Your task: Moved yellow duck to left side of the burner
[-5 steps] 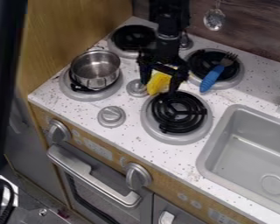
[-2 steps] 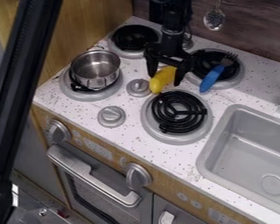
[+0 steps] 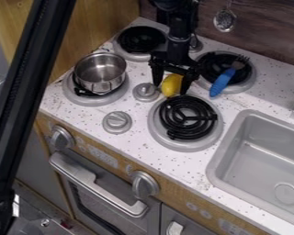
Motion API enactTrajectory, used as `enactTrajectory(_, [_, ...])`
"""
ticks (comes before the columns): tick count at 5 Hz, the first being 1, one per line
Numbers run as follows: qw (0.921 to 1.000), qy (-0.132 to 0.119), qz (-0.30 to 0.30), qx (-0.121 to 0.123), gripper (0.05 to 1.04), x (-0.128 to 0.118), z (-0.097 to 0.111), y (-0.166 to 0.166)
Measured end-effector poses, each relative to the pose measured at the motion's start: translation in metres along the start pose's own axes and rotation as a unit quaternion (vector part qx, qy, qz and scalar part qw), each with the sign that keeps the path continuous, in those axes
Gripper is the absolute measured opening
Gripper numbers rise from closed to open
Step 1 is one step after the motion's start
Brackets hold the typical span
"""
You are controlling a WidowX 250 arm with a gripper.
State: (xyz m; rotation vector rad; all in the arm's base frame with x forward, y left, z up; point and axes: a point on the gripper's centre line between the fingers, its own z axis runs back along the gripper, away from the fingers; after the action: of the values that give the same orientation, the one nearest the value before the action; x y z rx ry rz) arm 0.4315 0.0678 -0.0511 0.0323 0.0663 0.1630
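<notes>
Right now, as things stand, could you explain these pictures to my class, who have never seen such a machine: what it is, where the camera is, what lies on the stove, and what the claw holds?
The machine is a black robot arm ending in a two-fingered black claw. Every picture comes from one fixed camera looking down at a slant on a toy kitchen. A shiny metal pot sits on the front left burner, a fork with a blue handle lies across the back right one, and a grey sink is at the right. The claw's fingers stand apart around the small yellow toy duck; it does not look gripped.
</notes>
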Motion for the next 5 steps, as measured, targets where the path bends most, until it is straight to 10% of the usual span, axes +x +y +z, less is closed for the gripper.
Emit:
enactTrajectory(2, [0.9998,-0.017,-0.009,-0.004,0.552,0.006,0.001,0.002])
enactTrajectory(5, [0.9957,-0.055,0.071,-0.019,0.552,0.050,0.039,0.074])
